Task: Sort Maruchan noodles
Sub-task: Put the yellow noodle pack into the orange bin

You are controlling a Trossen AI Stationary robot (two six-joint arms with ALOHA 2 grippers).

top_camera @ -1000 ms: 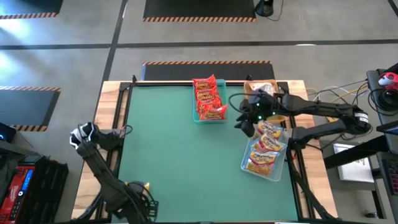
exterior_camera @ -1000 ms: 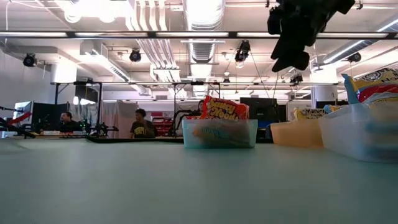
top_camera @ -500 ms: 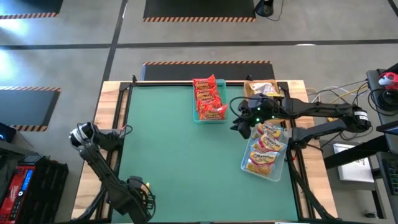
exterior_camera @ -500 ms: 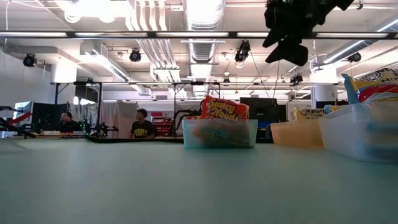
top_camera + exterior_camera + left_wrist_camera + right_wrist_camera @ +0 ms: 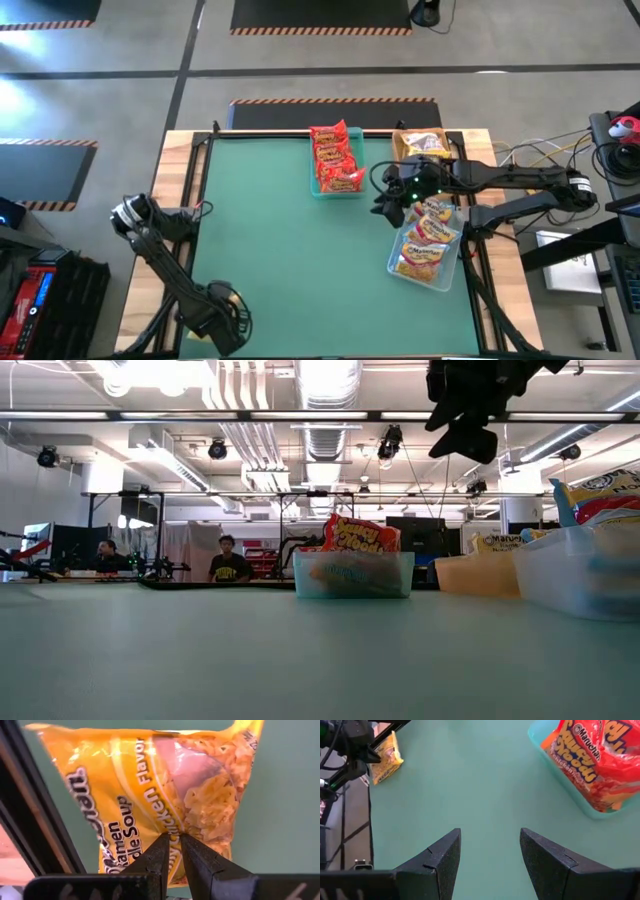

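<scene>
A yellow-orange Maruchan packet [image 5: 150,785] sits by the table's near left corner, also seen far off in the right wrist view [image 5: 387,752]. My left gripper [image 5: 172,840] stands over it, shut on it; in the high view the left gripper [image 5: 222,305] covers most of it. Red packets [image 5: 335,160] fill a teal tray, yellow-white ones [image 5: 425,240] a clear tray, and more lie in a tan tray [image 5: 420,145]. My right gripper [image 5: 385,200] hangs open, high above the table [image 5: 465,435], between the teal and clear trays [image 5: 487,850]. My left gripper pinches the yellow-orange packet between its two fingers on the printed face [image 5: 172,827], near one edge of the packet. The fingers come from above, pointing down. Green table shows around the packet; whether it is lifted or still lies flat cannot be told.
The three trays stand along the table's far and right sides. A black frame rail [image 5: 35,820] runs close beside the held packet at the table's edge. Open green tabletop [image 5: 280,250] lies between the two arms. People sit far behind the table [image 5: 228,560].
My right gripper has barely moved. My left arm has shifted slightly over the yellow packet at the near left corner.
</scene>
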